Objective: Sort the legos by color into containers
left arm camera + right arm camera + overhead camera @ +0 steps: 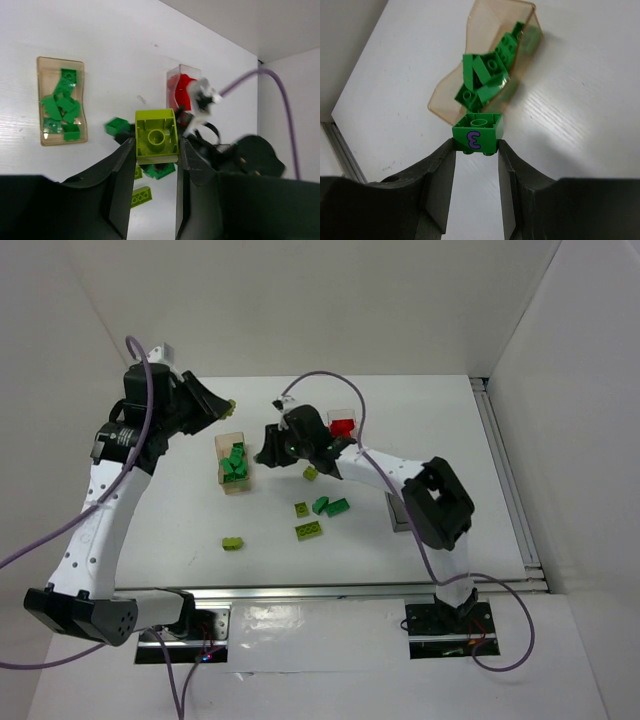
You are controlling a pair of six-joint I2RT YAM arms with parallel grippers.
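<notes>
My left jaws are clamped on a lime brick (156, 136), lifted off the desk (420, 410) to the far left of the tan-tinted box (220, 452). My right jaws are clamped on a dark green brick (477, 132) marked with a purple squiggle, hanging just to the right of that box's rim and, by my reckoning, about to drop in.

That box already has a heap of dark green bricks (234, 464) in it. The clear box (335, 412), to the right of the tan-tinted box and a little farther back, has red bricks (343, 427) in it. I see no red left loose, so red looks finished.

On the near right of the tan-tinted box, loose pieces lie on the desk:
- Two green bricks (330, 506) are side by side.
- One small lime piece (311, 473) is closest to the box.
- Two more lime bricks (305, 520) are below that piece.
- A fourth lime brick (234, 543) sits alone, straight toward my bases from the box.

A third box for the lime ones stands at the right of the desk, partly hidden under my right arm. My judgement is that the job is a bit past half: green nearly done, lime barely begun.
</notes>
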